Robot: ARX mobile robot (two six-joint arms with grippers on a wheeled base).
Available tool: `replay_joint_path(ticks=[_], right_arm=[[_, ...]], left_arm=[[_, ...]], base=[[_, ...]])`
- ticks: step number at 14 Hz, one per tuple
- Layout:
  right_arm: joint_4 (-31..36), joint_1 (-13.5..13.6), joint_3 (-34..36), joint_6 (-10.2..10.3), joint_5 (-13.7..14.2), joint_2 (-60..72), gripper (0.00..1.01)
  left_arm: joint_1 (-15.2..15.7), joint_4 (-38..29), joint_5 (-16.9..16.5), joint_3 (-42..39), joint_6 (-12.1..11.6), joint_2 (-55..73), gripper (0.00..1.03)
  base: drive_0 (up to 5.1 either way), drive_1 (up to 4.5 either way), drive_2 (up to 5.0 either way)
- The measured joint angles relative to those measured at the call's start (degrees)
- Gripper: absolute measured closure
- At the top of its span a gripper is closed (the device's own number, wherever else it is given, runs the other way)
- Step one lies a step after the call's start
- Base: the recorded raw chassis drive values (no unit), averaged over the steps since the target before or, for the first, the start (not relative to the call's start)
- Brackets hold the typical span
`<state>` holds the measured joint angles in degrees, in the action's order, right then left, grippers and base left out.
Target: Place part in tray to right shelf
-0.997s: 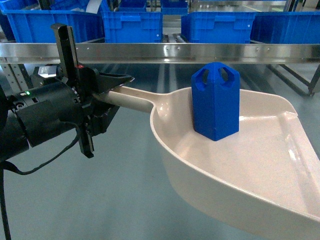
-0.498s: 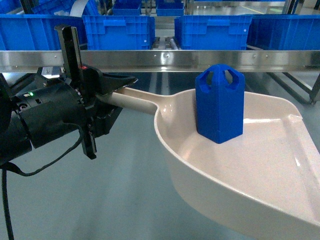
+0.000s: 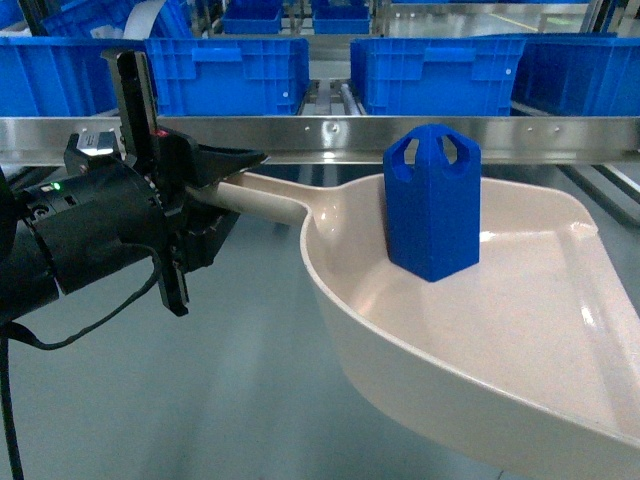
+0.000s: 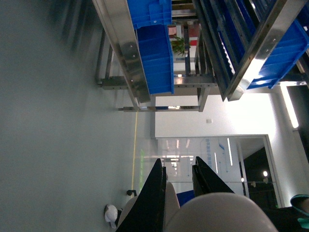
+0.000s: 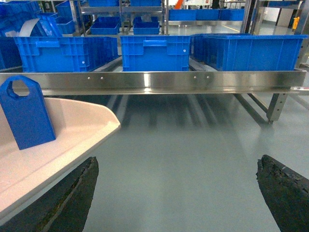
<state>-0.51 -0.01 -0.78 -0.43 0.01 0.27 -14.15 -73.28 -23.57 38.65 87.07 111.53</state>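
Observation:
The part, a small blue block with cut-out holes at its top, stands upright in the cream tray. The tray is held up in the air. My left gripper is shut on the tray's long handle. In the left wrist view the cream handle sits between the black jaws of the left gripper. The right gripper is open and empty above the floor, to the right of the tray and the part. The right shelf's steel rail runs just beyond the tray.
Large blue crates stand side by side on the shelf behind the rail. A steel leg holds up the shelf's right end. Grey floor lies below the grippers. More racks with blue crates show in the left wrist view.
The shelf's rail has dropped lower in the head view and the crates look larger and nearer. The tray, the part and the left gripper's hold look the same.

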Motion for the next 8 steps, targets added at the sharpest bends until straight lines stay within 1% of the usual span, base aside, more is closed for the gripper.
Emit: replay_joint_path(ticks=[8], right_arm=[[0.3,0.0,0.0,0.0,0.0,0.0,0.03]], left_arm=[[0.0,0.1,0.0,0.0,0.0,0.0,0.9]], base=[[0.1,4.29,-4.1]])
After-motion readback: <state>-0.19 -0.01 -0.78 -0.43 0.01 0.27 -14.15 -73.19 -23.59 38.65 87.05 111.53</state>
